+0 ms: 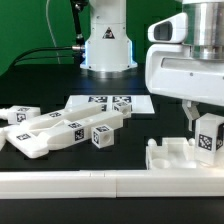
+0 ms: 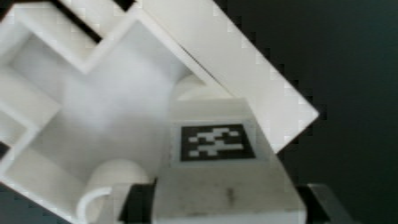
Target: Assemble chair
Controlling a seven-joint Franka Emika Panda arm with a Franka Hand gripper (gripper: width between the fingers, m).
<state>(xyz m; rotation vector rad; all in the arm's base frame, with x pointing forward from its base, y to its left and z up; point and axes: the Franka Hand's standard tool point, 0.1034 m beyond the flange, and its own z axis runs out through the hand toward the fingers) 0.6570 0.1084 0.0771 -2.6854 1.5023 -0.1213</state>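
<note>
1. End effector (image 1: 204,125) at exterior view's 3 o'clock, fingers flanking upright tagged block (image 1: 208,140); block clamped.
2. Block over slotted seat (image 1: 168,158).
3. Loose chair parts (image 1: 55,132) at 9 o'clock.

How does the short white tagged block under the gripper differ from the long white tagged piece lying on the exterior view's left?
The short white tagged block stands upright over the slotted white seat block; the long white tagged piece lies flat. The block is stubby, the piece elongated. The block sits between the fingers of the gripper; the piece lies well away from them. Both are white plastic with black-and-white square tags.
</note>
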